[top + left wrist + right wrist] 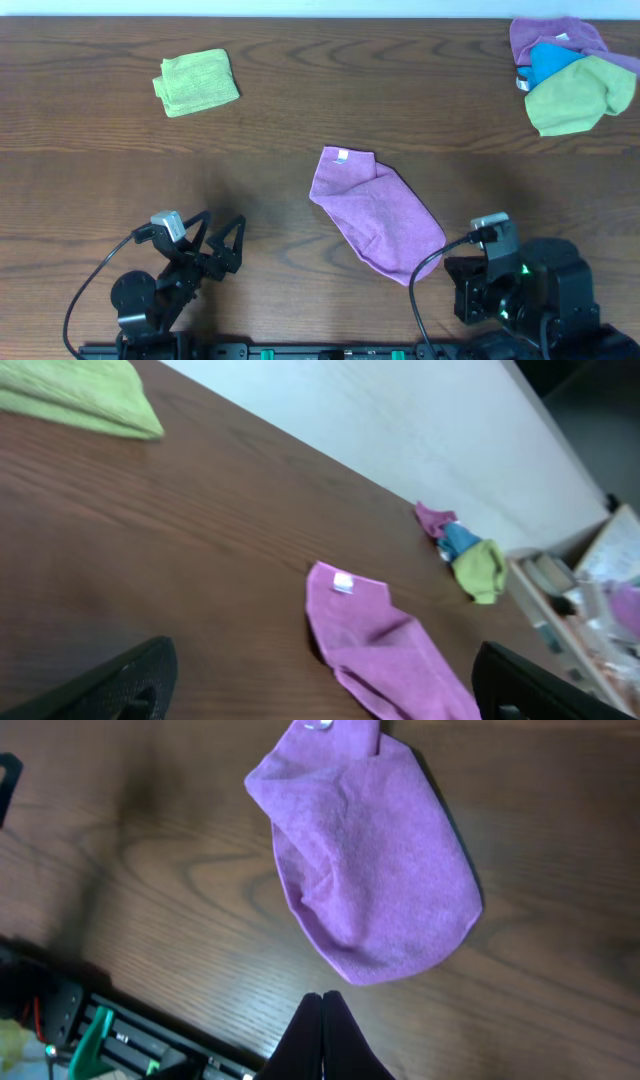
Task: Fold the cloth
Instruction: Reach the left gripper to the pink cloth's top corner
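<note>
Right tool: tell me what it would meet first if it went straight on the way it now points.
Probably the cloth: its rounded edge lies right ahead of the shut right tool. If tilted down, it might touch bare table first.

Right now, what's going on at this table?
Neither arm holds anything. The magenta cloth lies mid-table, loosely doubled over into a rounded shape, with its white tag at the far edge. The right arm hovers just short of the cloth's near edge, jaws shut and empty. The left arm sits off to the side, jaws wide open, well clear of the cloth. A folded lime-green cloth and a heap of cloths lie at the far corners, with nothing touching them.
</note>
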Available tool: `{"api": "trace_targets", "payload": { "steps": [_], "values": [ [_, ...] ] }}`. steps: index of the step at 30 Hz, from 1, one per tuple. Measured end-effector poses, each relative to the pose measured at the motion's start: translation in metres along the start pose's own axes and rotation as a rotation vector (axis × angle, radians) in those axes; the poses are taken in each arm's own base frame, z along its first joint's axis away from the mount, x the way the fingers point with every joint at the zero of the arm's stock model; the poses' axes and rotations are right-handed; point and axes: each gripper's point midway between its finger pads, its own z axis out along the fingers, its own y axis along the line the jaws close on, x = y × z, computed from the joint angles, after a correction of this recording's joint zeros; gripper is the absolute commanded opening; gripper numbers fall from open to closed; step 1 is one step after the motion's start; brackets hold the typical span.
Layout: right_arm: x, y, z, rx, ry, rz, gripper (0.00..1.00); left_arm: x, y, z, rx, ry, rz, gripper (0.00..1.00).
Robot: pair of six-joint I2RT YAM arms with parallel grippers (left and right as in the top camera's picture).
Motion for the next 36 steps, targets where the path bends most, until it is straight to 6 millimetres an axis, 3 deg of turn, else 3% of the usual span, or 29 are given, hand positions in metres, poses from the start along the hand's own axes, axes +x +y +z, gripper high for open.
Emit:
{"api": "trace_targets", "payload": {
  "steps": [1,2,3,4,8,16,21,25,26,31,36],
  "values": [
    [0.0,0.0,0.002,-0.002,-0.005,0.005,0.63,0.001,-0.001,0.0,0.005,0.003,-0.009,0.97],
    [0.0,0.0,0.004,-0.007,-0.006,0.008,0.67,0.001,-0.002,0.0,0.014,0.009,-0.015,1.0],
    [-0.001,0.0,0.006,-0.011,-0.009,0.012,0.74,0.002,-0.004,0.0,0.023,0.012,-0.011,0.95],
    [-0.003,0.001,0.007,-0.013,-0.016,0.019,0.87,0.003,-0.008,0.0,0.046,0.023,-0.005,0.95],
    [-0.009,0.003,0.007,-0.028,-0.043,0.036,0.99,0.014,-0.022,-0.001,0.13,0.082,0.015,0.98],
    [-0.021,0.006,0.006,-0.039,-0.088,0.024,0.99,0.038,-0.039,0.007,0.225,0.246,0.025,0.97],
    [-0.022,0.006,0.006,-0.037,-0.094,0.016,0.99,0.028,-0.065,0.021,0.271,0.332,0.119,0.98],
    [-0.025,0.001,-0.001,0.001,-0.107,0.013,0.99,0.036,-0.071,0.045,0.261,0.448,0.166,1.0],
    [-0.028,0.0,-0.006,0.015,-0.117,0.012,0.99,0.04,-0.071,0.051,0.255,0.483,0.169,0.95],
    [-0.039,-0.008,-0.029,0.092,-0.175,0.013,0.99,0.05,-0.073,0.098,0.237,0.634,0.21,0.94],
    [-0.044,-0.017,-0.033,0.149,-0.201,0.016,0.99,0.061,-0.073,0.141,0.198,0.807,0.232,0.91]
  ]
}}
